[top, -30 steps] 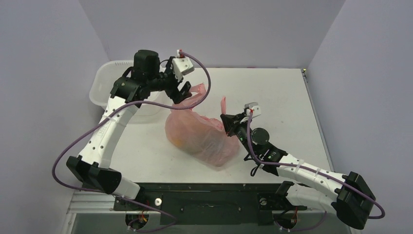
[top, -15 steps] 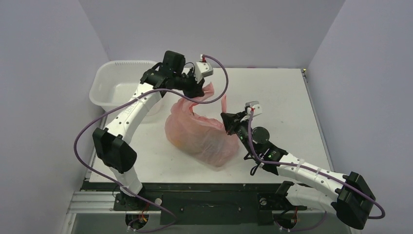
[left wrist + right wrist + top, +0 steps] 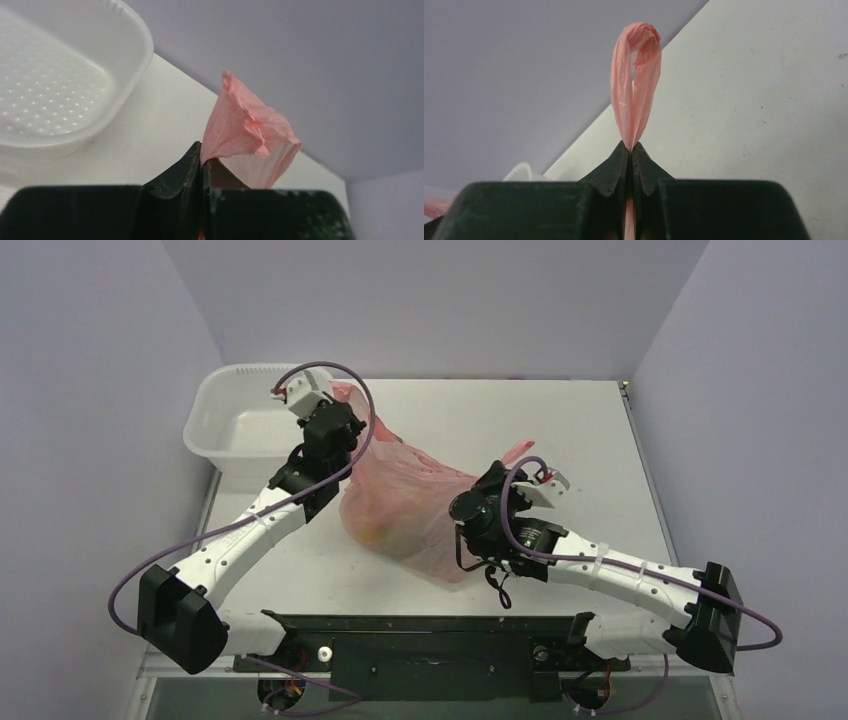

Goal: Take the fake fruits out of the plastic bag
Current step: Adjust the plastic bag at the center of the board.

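The pink plastic bag [image 3: 415, 505] lies in the middle of the table, stretched between both arms. An orange-yellow glow [image 3: 375, 533] shows through its lower left wall; the fake fruits inside are otherwise hidden. My left gripper [image 3: 352, 410] is shut on the bag's far-left handle, and a crumpled flap of the bag [image 3: 250, 127] sticks out above the pinched jaws of the left gripper [image 3: 202, 160]. My right gripper [image 3: 508, 466] is shut on the right handle, whose thin loop [image 3: 634, 85] stands up out of the closed tips of the right gripper [image 3: 631, 146].
A white perforated plastic basin [image 3: 225, 415] stands at the table's far left corner, just left of my left gripper; its rim [image 3: 135, 55] shows in the left wrist view. Grey walls close in the table on three sides.
My left gripper went from open to shut on the bag's left handle and drew it left toward the basin. My right arm swung round with its handle, and the bag is stretched wider.
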